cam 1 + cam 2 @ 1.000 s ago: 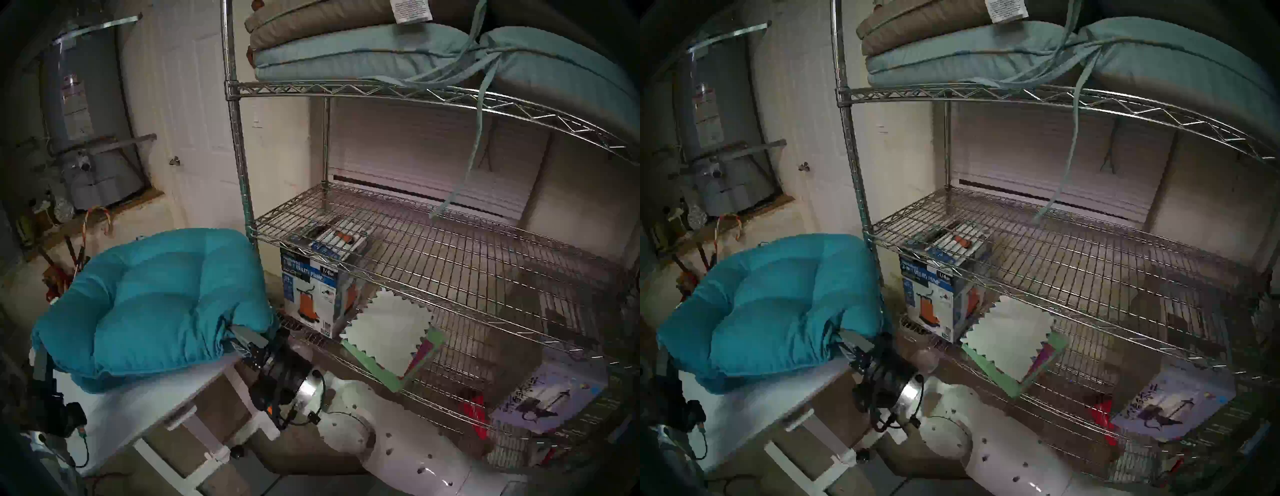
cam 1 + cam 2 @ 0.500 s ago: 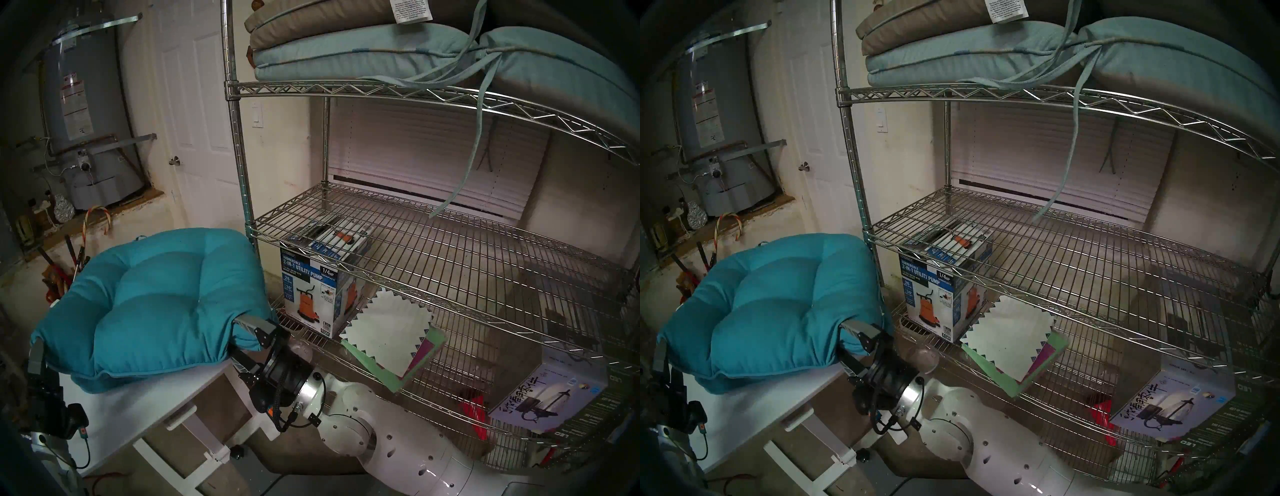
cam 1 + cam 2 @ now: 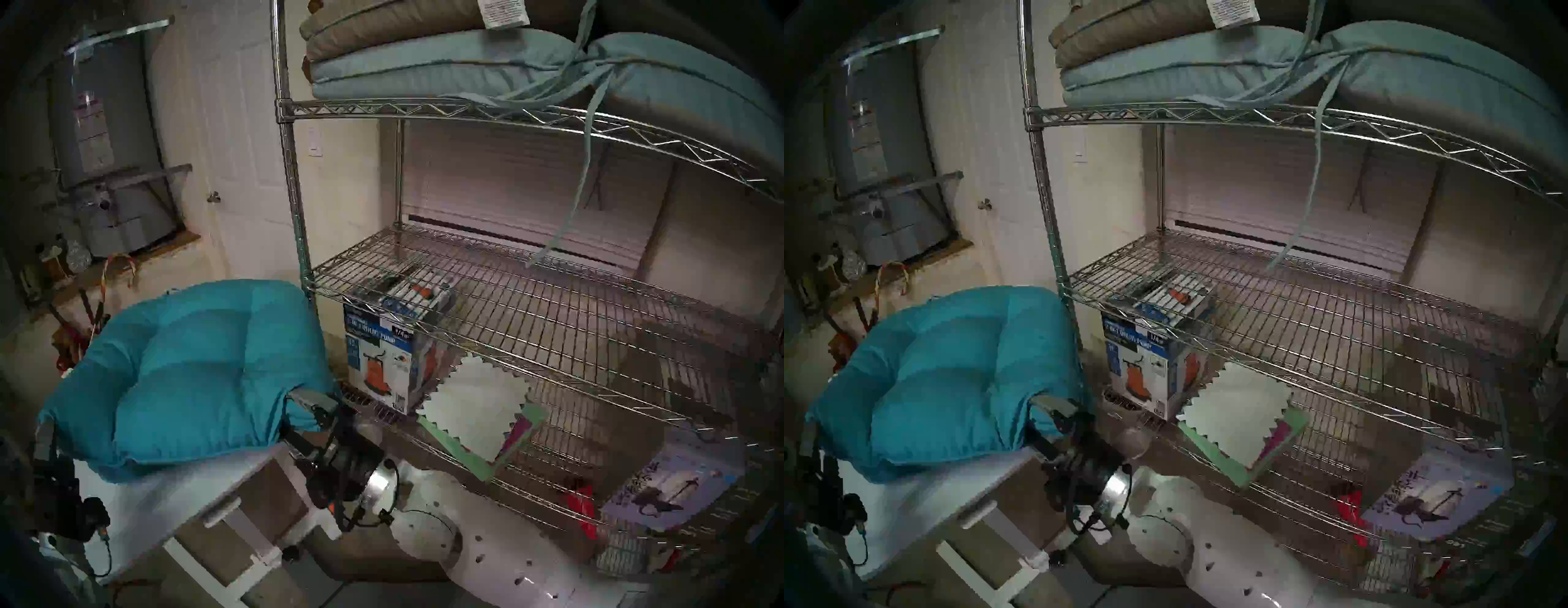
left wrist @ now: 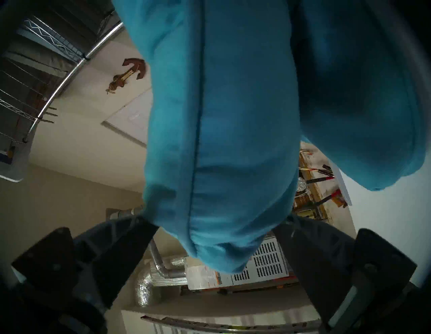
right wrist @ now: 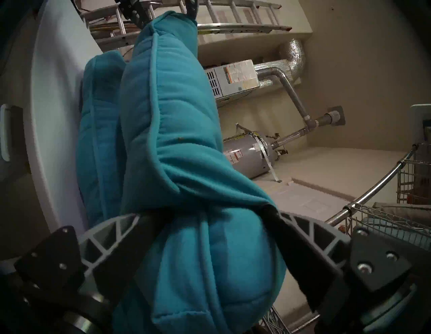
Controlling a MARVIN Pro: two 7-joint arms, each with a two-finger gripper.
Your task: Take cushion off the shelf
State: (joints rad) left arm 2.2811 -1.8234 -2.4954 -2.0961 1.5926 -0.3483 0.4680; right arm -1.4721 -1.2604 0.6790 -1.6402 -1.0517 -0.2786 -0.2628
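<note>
A teal tufted cushion [image 3: 191,365] is off the chrome wire shelf [image 3: 292,191] and sits over the small white table [image 3: 169,501] to the shelf's left. My left gripper [image 3: 44,429] is shut on its left edge, seen close in the left wrist view [image 4: 214,233]. My right gripper [image 3: 297,407] is shut on its right corner, seen close in the right wrist view [image 5: 205,224]. The fabric bunches between the fingers. A second teal pad [image 5: 100,140] lies under it against the table.
Grey-blue and tan cushions [image 3: 424,63] are stacked on the shelf's upper tier, with ties hanging down. A pump box [image 3: 382,361], foam mats [image 3: 475,407] and a lamp box [image 3: 674,488] sit on lower tiers. A water heater [image 3: 106,148] and a door stand behind.
My right gripper has shifted very slightly down with the cushion's corner. The cushion and my left gripper have hardly moved.
</note>
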